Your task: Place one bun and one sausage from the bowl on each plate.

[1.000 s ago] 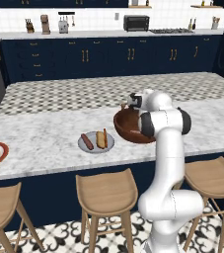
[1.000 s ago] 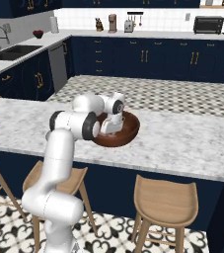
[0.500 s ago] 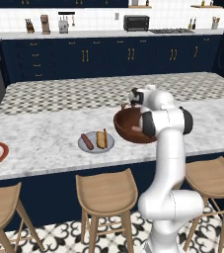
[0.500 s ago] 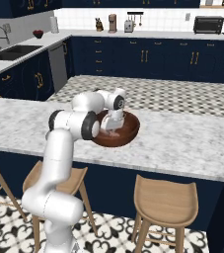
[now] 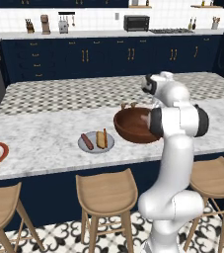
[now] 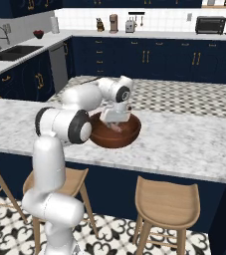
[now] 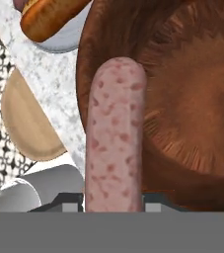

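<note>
Navy cabinets and a tiled back wall frame a marble tabletop (image 5: 44, 138) in a simulated kitchen, where a white arm reaches out over the wooden bowl (image 5: 130, 126). Its end effector (image 6: 115, 121) is raised above the bowl, and the hand view shows its two dark finger tips close against either side of a pale, speckled sausage (image 7: 114, 133), which runs straight out from between them over the bowl's brown floor: partly closed, and by the look of it gripping the sausage.

Beside the bowl, off to one side of the end effector, the grey plate (image 5: 94, 146) already carries a sausage and a bun side by side, so that plate appears finished. Well beyond it, at the far end of the tabletop from the end effector, the orange-rimmed plate (image 5: 1, 154) holds a bun alone.

On this evidence the job is most of the way through: three of the four pieces are laid out, and the sausage above the bowl has yet to be set on the rimmed plate.
</note>
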Motion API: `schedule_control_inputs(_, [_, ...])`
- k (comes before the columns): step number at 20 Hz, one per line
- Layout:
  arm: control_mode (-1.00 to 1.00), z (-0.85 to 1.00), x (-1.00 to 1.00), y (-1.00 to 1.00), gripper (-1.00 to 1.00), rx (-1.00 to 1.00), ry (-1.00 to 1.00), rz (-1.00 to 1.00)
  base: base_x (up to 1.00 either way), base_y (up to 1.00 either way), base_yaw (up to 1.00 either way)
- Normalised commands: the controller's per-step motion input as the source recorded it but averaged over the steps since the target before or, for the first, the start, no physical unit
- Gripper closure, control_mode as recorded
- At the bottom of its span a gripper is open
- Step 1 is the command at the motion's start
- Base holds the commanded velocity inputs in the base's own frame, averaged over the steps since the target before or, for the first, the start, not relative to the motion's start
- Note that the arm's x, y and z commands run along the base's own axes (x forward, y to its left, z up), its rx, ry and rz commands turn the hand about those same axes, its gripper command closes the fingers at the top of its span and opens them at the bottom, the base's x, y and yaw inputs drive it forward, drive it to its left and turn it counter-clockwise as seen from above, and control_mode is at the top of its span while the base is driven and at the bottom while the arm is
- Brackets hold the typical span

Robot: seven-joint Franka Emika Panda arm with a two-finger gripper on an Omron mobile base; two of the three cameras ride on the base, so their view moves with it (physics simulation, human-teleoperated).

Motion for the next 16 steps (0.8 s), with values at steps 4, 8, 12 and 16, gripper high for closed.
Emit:
schedule_control_inputs(4, [-1.00,0.39,-0.90,0.01,1.00,-0.17,-0.18,-0.38,0.00,0.00,0.00])
schedule_control_inputs(8, [-1.00,0.46,-0.99,0.14,1.00,-0.22,-0.07,-0.37,0.00,0.00,0.00])
schedule_control_inputs(12, [-1.00,0.78,-0.78,0.30,1.00,-0.19,0.00,-0.38,0.00,0.00,0.00])
schedule_control_inputs(16, [-1.00,0.76,-0.36,0.41,1.00,-0.19,0.00,-0.32,0.00,0.00,0.00])
